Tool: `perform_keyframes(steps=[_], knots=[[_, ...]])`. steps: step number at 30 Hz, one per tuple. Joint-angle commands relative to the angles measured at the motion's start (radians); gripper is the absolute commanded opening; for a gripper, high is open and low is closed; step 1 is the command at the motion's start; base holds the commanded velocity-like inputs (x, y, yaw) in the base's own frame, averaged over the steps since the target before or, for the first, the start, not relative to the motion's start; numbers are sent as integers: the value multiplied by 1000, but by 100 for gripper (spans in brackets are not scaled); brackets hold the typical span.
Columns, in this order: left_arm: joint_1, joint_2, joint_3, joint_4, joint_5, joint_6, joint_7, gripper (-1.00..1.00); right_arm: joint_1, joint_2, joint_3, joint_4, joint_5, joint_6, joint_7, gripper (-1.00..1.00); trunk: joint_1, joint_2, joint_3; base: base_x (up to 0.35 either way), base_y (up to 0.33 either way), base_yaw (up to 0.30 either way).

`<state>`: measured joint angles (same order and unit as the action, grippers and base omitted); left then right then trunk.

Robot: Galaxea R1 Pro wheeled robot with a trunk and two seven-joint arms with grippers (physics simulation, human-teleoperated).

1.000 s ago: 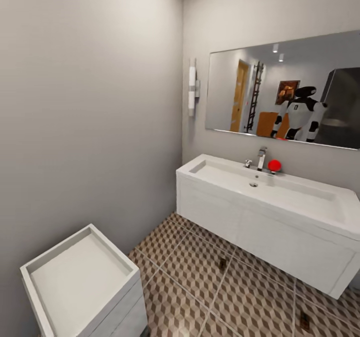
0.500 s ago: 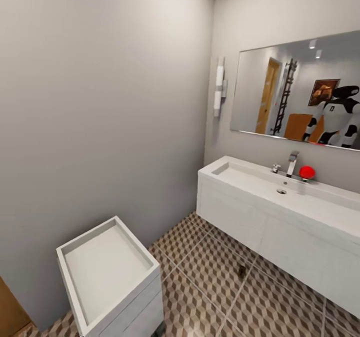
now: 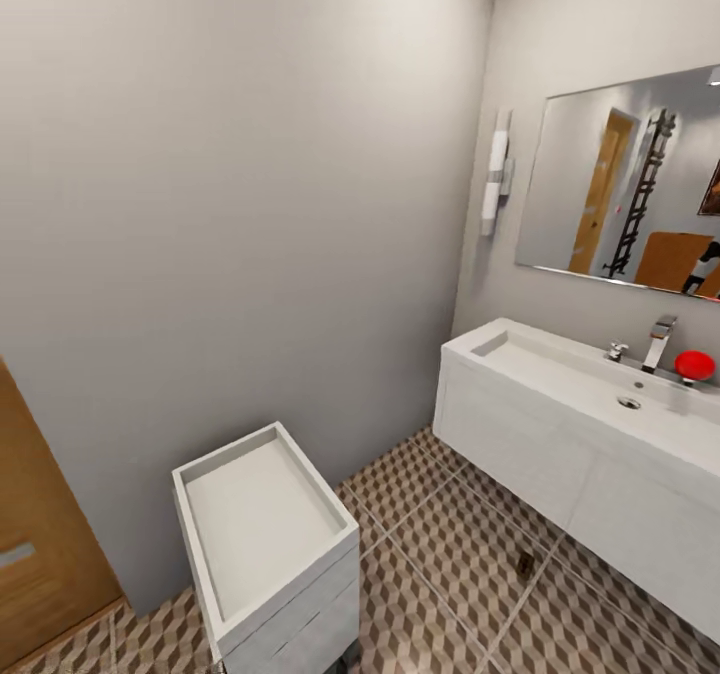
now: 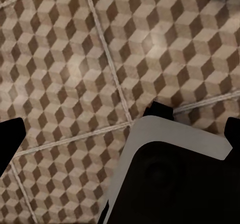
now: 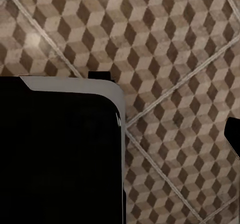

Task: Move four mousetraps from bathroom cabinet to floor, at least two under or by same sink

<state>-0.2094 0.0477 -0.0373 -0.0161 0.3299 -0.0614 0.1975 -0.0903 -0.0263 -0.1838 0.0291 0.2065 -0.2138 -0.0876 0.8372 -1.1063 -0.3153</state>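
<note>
One mousetrap (image 3: 525,564), a tiny dark board, lies on the cube-patterned bathroom floor (image 3: 440,544) just in front of the white sink vanity (image 3: 560,464). The other mousetraps are out of view. In the left wrist view my left gripper (image 4: 120,139) hangs open over bare tiles, its dark fingertips (image 4: 11,139) far apart and nothing between them. In the right wrist view one dark fingertip (image 5: 233,134) of my right gripper (image 5: 122,134) sits at the picture's edge, spread wide above the floor, the other lost against my dark base (image 5: 60,154).
A white square cabinet (image 3: 265,544) stands against the grey wall on the left. An orange-brown wooden panel (image 3: 45,524) shows at the far left edge. A mirror (image 3: 630,194), a tap (image 3: 657,342) and a red ball (image 3: 694,364) are at the sink.
The head camera has swung left, so everything has shifted right in the picture. A second mousetrap has left the view and the wooden panel has come in at the left.
</note>
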Motion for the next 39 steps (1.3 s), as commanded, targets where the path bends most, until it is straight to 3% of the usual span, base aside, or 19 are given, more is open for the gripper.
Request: perform_keyframes(steps=[1,39], knots=[[-1,0,-4,1,6,-3,2,100,-1,0,-8,3,11,-6,-4,100,0,-1,-1,0,0,298],[-1,0,-4,1,7,-3,2,100,-1,-1,-9,3,7,-7,-3,100,0,-1,-1,0,0,298]])
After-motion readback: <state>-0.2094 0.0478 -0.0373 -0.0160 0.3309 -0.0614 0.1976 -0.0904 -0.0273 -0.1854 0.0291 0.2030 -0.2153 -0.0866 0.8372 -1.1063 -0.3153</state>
